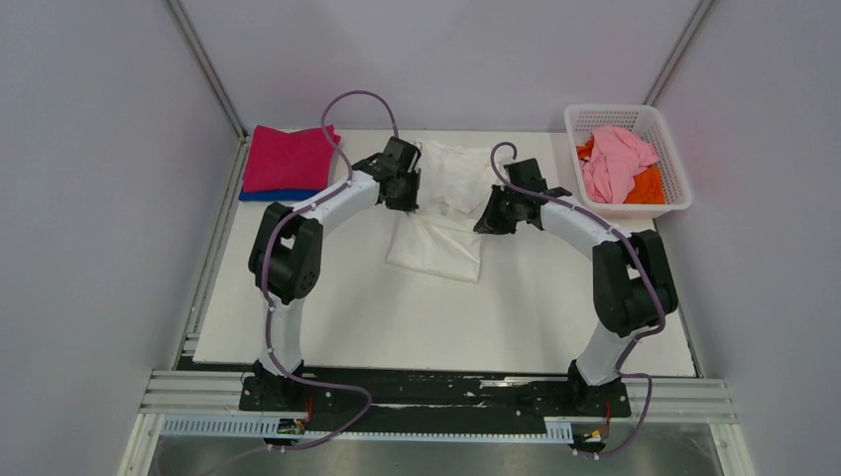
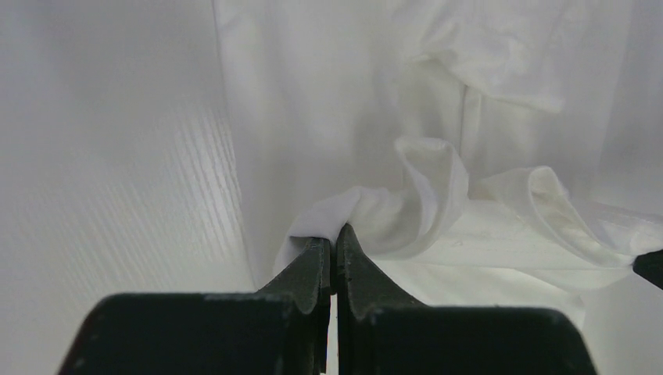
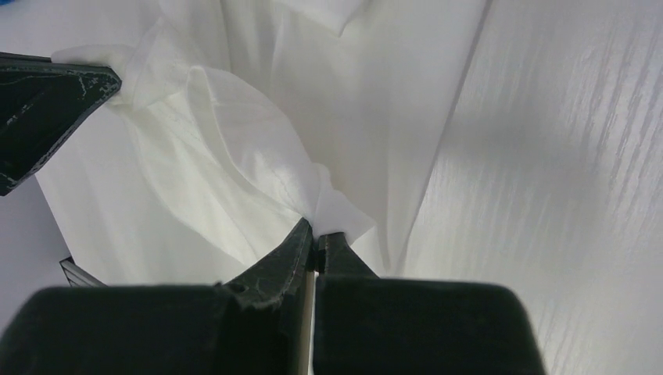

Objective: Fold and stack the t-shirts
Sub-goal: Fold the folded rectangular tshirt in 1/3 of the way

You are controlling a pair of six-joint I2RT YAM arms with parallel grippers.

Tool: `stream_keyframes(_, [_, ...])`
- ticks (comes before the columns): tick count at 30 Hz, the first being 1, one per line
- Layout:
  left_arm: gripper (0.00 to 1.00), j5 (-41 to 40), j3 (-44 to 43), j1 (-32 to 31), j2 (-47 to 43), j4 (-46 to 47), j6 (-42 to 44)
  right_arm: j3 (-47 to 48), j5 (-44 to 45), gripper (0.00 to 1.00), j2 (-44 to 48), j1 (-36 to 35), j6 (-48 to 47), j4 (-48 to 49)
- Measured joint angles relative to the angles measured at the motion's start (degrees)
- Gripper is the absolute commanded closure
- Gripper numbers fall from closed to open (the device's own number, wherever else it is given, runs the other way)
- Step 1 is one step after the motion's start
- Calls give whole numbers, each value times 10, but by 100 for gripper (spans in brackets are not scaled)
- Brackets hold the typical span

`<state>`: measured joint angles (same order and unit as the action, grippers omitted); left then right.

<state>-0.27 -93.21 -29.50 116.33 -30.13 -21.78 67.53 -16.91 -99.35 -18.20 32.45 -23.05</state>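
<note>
White walls close in a white surface [image 1: 347,317] with the two arms bolted at its near edge. Near the middle of the far half lies a white t-shirt [image 1: 436,248], partly doubled over. Its lower part lies flat towards the arms and its upper part is rumpled towards the back wall.

The left end effector [image 2: 335,233] has its fingers pressed together on a fold of this shirt's left edge. The left wrist view shows cloth bunching up from the tips, raised a little off the layers beneath. The right end effector [image 3: 315,234] is likewise pinching a small tuck of the shirt's right edge, with the cloth rising from its tips in a loose ridge. That ridge runs across to the other arm's dark finger, seen at the upper left of the right wrist view. From above, both arms reach inward over the shirt, one at each side.

At the far left corner a folded magenta t-shirt [image 1: 288,159] rests on a folded blue t-shirt [image 1: 260,195], of which only a strip shows at the near edge. At the far right stands a white basket [image 1: 635,210], holding a crumpled pale pink t-shirt [image 1: 615,159] on top of an orange t-shirt [image 1: 650,186].
</note>
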Motion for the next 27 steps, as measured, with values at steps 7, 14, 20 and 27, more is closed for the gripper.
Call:
stream_keyframes(7, [3,9,-54,12,56,-10,5,47,-2,29,-66,27,-1,0])
stream_keyframes(14, [0,1,-106,38,68,-10,-7,81,19,0,-78,50,-11,8])
stream_keyframes(20, [0,-6,5,47,-21,8,-28,0,-9,0,10,33,-35,45])
stream_keyframes(27, [0,44,239,45,-213,65,-77,-44,-46,0,36,-56,-61,109])
